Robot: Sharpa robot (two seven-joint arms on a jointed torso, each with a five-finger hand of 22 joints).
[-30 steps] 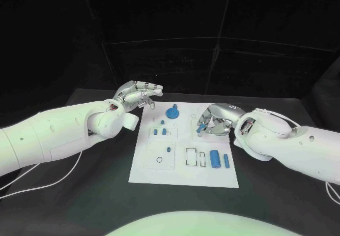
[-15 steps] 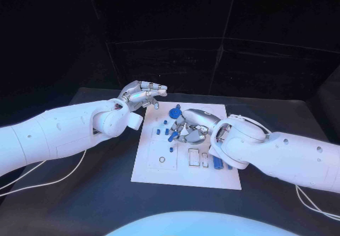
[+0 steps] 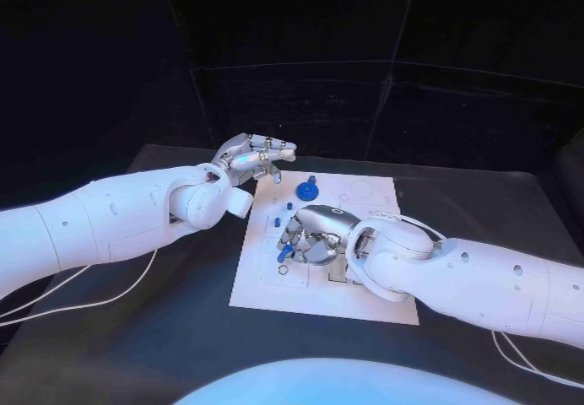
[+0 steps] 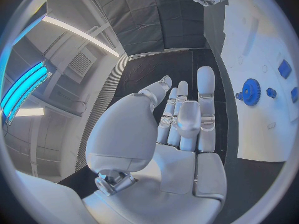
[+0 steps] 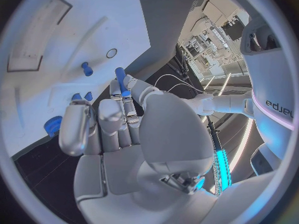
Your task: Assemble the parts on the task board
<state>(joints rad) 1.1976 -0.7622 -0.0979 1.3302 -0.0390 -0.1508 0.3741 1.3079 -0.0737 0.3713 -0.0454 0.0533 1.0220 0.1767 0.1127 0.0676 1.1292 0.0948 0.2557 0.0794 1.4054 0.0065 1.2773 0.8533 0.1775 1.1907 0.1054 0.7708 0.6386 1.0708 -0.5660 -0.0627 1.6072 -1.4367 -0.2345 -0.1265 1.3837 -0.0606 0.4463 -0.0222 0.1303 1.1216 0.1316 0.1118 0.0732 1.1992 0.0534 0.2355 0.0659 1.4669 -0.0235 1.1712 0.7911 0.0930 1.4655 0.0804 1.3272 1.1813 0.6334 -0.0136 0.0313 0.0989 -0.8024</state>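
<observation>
The white task board (image 3: 365,297) lies in the middle of the black table. My right hand (image 3: 314,236) hovers over the board's left half and pinches a blue peg (image 3: 285,251) at its fingertips. In the right wrist view the blue peg (image 5: 120,75) points down at the board, near a round hole (image 5: 111,53) and a standing blue peg (image 5: 86,68). A blue gear (image 3: 305,191) sits at the board's far end. My left hand (image 3: 252,157) is raised beside the board's far left corner, fingers extended and holding nothing. The left hand (image 4: 181,129) is apart from the gear (image 4: 251,91).
Small blue parts (image 3: 287,205) stand on the board by the gear. The black table (image 3: 146,329) spreads around the board. A white cable (image 3: 73,305) trails under my left arm and another cable (image 3: 511,350) under my right arm.
My right hand has moved left and nearer across the board, from its right side to its left half, carrying the blue peg. The left hand has stayed raised at the far left corner.
</observation>
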